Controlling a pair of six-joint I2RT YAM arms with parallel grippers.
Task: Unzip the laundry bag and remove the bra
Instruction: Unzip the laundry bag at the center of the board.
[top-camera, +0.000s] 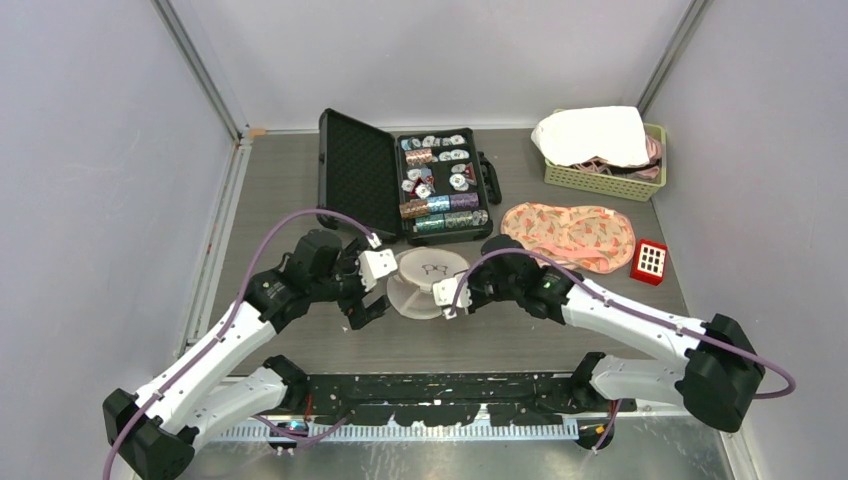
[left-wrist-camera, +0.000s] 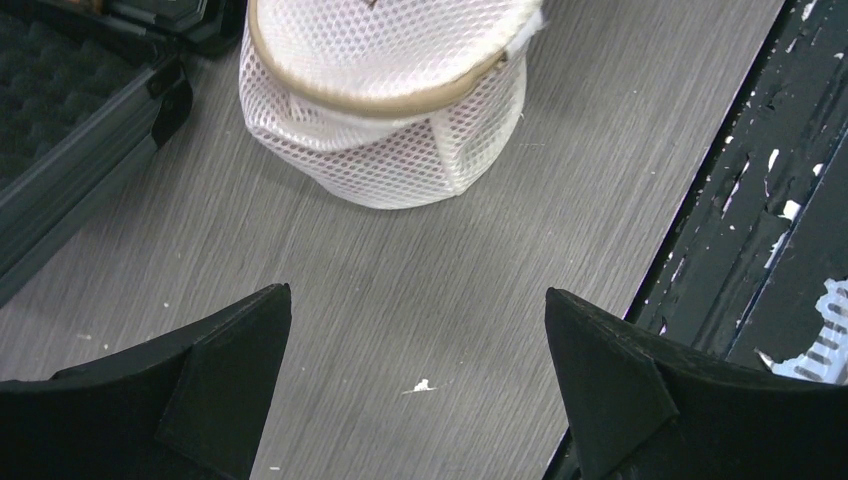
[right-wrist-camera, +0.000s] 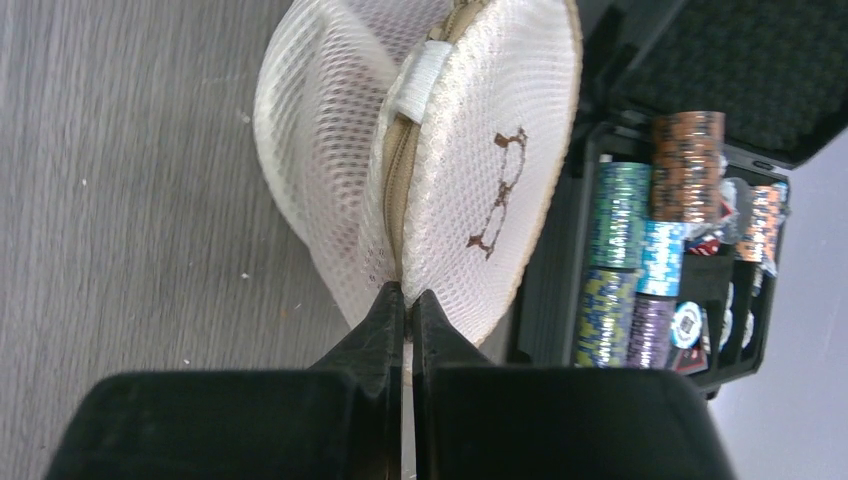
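A round white mesh laundry bag (top-camera: 428, 277) with a tan zipper lies mid-table. It also shows in the left wrist view (left-wrist-camera: 385, 100) and the right wrist view (right-wrist-camera: 440, 160). My right gripper (top-camera: 448, 297) is shut on the bag's near zipper seam (right-wrist-camera: 405, 293), with the zipper (right-wrist-camera: 395, 180) running away from the fingertips. My left gripper (top-camera: 366, 308) is open and empty (left-wrist-camera: 418, 295), well above the table just left of the bag and not touching it. What is inside the bag cannot be seen. A peach patterned bra-like garment (top-camera: 568, 233) lies on the table to the right.
An open black case (top-camera: 358, 175) with poker chips stands right behind the bag and shows in the right wrist view (right-wrist-camera: 660, 240). A green basket (top-camera: 600, 180) with white cloth is back right. A red cube (top-camera: 650, 262) lies right. A black rail (top-camera: 430, 387) runs along the near edge.
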